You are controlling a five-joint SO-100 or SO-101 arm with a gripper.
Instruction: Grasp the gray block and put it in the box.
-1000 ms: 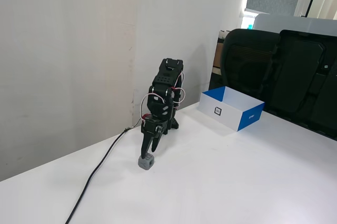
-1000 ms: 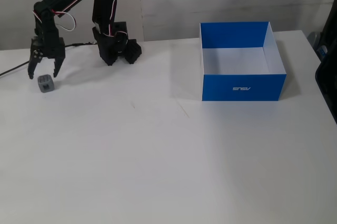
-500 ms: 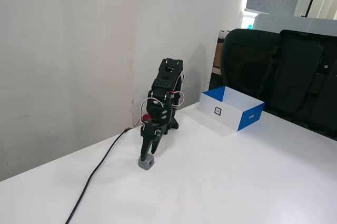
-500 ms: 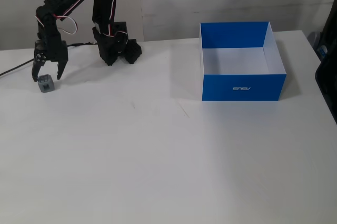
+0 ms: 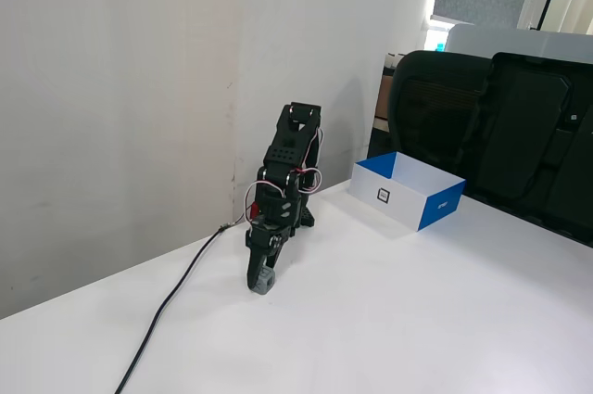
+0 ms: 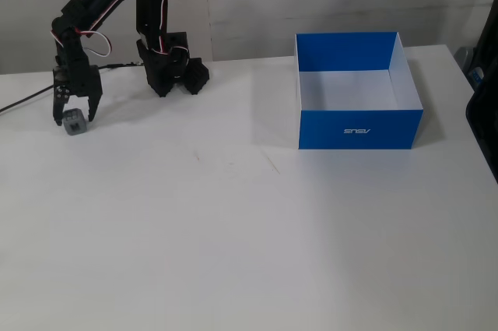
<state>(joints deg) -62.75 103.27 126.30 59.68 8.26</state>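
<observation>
Hand (image 6: 75, 119) pointing straight down at the worktop (image 6: 233, 222), its two fingers set on either side of the gray block (image 6: 75, 123) and still open around it, while the block sits on the surface at the far left in a fixed view. Above it the black arm (image 6: 109, 4) folds over sharply, upper link rising from the base (image 6: 171, 74) and forearm dropping almost vertically, red and white wires looped along it. Well apart to the right stands the box (image 6: 359, 128), whose blue front wall carries white lettering, upside down, apparently "ASUS". In a fixed view its white side bears a small square black-and-white label (image 5: 384, 195), too small to read.
</observation>
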